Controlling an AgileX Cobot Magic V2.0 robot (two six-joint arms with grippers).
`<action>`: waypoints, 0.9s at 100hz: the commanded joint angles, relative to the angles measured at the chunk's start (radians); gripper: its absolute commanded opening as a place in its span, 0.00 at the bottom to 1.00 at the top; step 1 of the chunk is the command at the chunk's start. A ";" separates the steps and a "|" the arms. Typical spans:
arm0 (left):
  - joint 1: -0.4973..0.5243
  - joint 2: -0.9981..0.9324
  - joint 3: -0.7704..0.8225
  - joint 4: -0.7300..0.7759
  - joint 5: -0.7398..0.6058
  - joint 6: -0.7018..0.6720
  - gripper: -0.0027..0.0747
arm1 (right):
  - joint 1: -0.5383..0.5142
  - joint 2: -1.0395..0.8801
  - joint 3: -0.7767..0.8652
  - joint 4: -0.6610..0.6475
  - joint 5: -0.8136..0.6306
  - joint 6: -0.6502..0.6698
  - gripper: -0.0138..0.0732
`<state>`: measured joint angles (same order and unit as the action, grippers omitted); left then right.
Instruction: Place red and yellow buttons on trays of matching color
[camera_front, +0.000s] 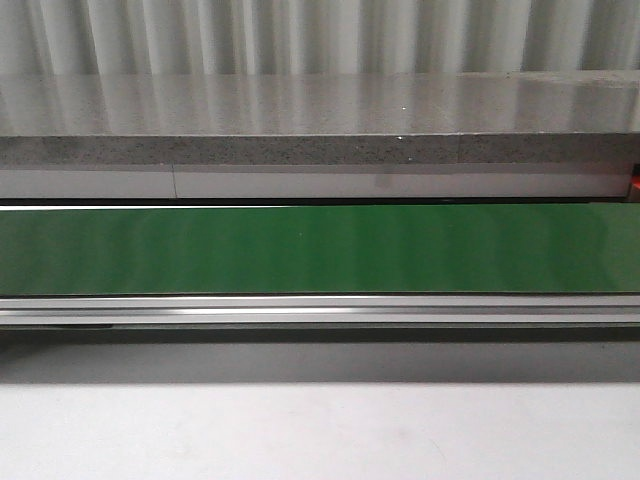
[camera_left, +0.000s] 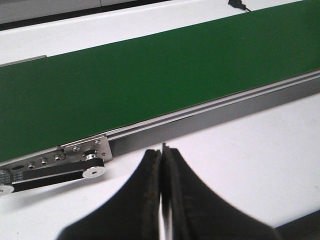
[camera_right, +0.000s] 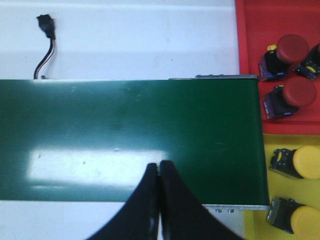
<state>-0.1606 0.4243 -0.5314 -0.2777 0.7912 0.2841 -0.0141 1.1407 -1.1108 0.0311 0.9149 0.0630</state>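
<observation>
In the right wrist view a red tray (camera_right: 250, 30) holds red buttons (camera_right: 292, 47) (camera_right: 299, 93), with a third at the frame edge (camera_right: 315, 60). Beside it a yellow tray (camera_right: 272, 142) carries two yellow buttons (camera_right: 306, 162) (camera_right: 304, 220). Both trays sit just past the end of the green conveyor belt (camera_right: 130, 135). My right gripper (camera_right: 159, 164) is shut and empty above the belt's near edge. My left gripper (camera_left: 162, 150) is shut with nothing in it, over the white table beside the belt's (camera_left: 130, 75) other end. The belt carries no buttons in any view.
The front view shows only the green belt (camera_front: 320, 248), its aluminium rail (camera_front: 320, 310), and a grey stone ledge (camera_front: 320, 120) behind. A black cable plug (camera_right: 46, 25) lies on the white table beyond the belt. A belt drive pulley (camera_left: 94, 171) sits near my left gripper.
</observation>
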 joint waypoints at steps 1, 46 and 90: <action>-0.008 0.007 -0.028 -0.025 -0.072 -0.007 0.01 | 0.032 -0.099 0.047 -0.008 -0.087 -0.019 0.08; -0.008 0.007 -0.028 -0.025 -0.072 -0.007 0.01 | 0.087 -0.532 0.348 -0.008 -0.161 -0.037 0.08; -0.006 0.033 -0.029 -0.008 -0.105 -0.020 0.01 | 0.087 -0.772 0.534 -0.007 -0.169 -0.052 0.08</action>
<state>-0.1606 0.4287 -0.5314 -0.2717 0.7793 0.2838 0.0739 0.3709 -0.5677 0.0311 0.8203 0.0220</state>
